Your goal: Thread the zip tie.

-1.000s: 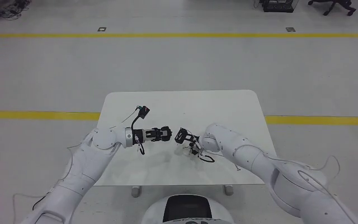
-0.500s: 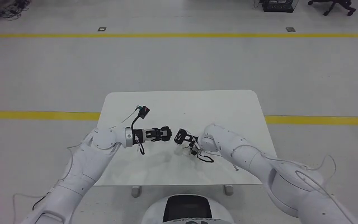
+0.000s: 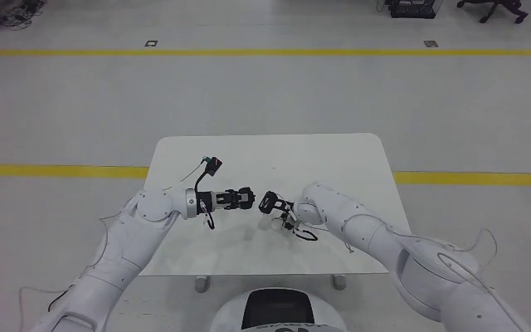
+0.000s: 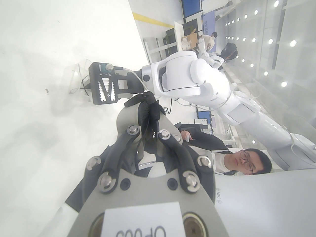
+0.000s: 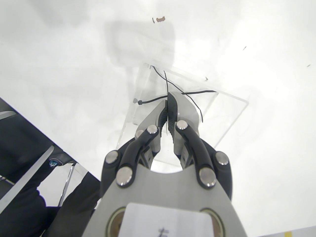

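So here's where we're at: our right gripper [image 5: 168,97] has its fingers pinched tight on the thin black zip tie [image 5: 150,100]. The strands cross right at its fingertips, and the tie's little head sticks out just to one side of them. Right past the tips sits a clear plastic tray [image 5: 222,119] on the white table [image 3: 332,158]. Our left gripper [image 3: 246,197] points sideways, well above the right one's tips and not touching, fingers closed together too. We can't tell if it's got anything pinched in there.
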### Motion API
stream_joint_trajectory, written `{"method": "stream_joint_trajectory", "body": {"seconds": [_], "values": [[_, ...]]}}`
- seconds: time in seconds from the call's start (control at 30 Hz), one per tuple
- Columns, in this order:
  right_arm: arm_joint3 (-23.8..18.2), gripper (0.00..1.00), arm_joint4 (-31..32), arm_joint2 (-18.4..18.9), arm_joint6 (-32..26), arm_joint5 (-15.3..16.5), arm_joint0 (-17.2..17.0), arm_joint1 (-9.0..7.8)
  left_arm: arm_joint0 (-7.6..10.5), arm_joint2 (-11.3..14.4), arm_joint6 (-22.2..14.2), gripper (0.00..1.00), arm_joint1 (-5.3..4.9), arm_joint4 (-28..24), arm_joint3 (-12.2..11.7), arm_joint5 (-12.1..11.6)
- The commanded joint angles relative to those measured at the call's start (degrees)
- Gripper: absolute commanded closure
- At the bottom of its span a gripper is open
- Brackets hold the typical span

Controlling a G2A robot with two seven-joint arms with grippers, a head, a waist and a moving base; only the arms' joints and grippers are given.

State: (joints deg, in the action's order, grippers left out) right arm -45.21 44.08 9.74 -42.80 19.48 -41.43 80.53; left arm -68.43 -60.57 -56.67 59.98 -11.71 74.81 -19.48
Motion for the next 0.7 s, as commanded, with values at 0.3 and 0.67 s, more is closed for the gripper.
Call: {"method": "stream_joint_trajectory", "body": {"seconds": [0.3,0.67], "values": [[-7.9,1.0,-0.8,0.0,-2.8,0.0,0.7,-4.43,0.0,0.0,0.0,1.0,0.0,0.0,0.0,0.0],[-17.0,1.0,-3.5,0.0,-4.0,0.0,1.2,-10.5,0.0,0.0,0.0,1.0,0.0,0.0,0.0,0.0]]}}
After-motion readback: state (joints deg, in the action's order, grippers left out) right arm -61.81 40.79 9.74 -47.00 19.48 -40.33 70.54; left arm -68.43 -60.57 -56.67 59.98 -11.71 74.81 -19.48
